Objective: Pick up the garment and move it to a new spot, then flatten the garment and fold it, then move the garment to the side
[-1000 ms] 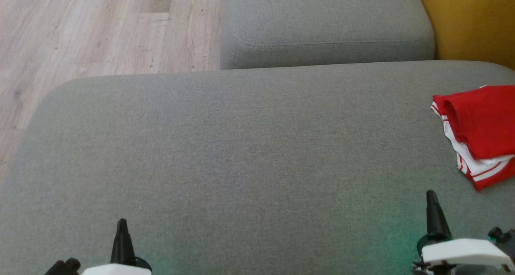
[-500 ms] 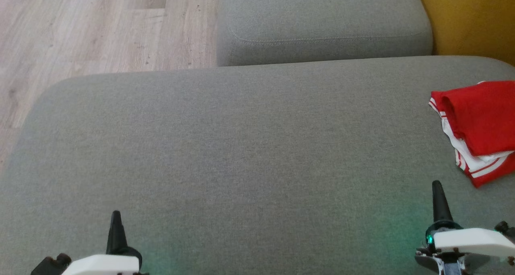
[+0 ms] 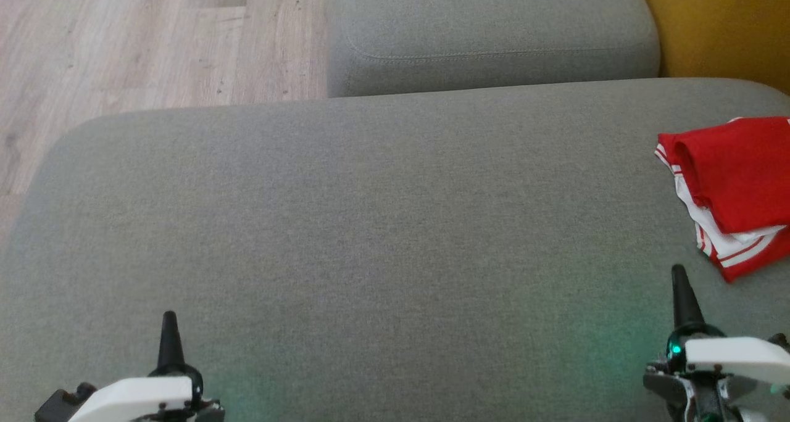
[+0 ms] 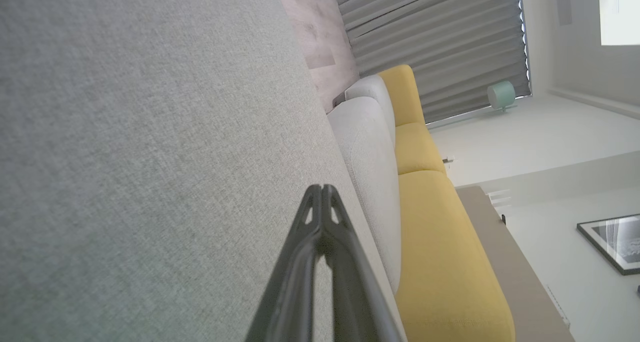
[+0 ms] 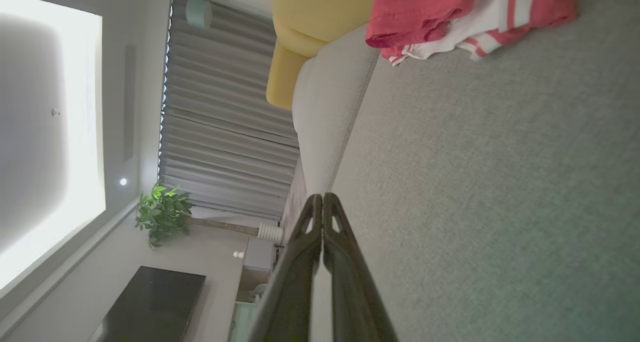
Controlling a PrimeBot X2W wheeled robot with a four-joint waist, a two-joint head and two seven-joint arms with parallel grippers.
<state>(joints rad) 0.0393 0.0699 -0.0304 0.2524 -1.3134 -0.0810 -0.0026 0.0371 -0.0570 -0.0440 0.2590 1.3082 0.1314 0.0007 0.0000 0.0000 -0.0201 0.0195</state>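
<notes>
Folded red-and-white garment (image 3: pixel 734 181) lies aside at 3 o'clock on the sofa cushion (image 3: pixel 370 224), apparently finished, so the left end effector (image 3: pixel 168 320) and right end effector (image 3: pixel 678 274) rest clenched, empty.

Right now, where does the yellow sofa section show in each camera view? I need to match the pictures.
Head view: yellow sofa section in the top right corner.
Left wrist view: yellow sofa section runs from upper centre to the lower right.
Right wrist view: yellow sofa section at top centre, left of the red and white garment.
Shared landmark: the smaller grey cushion beside it.
</notes>
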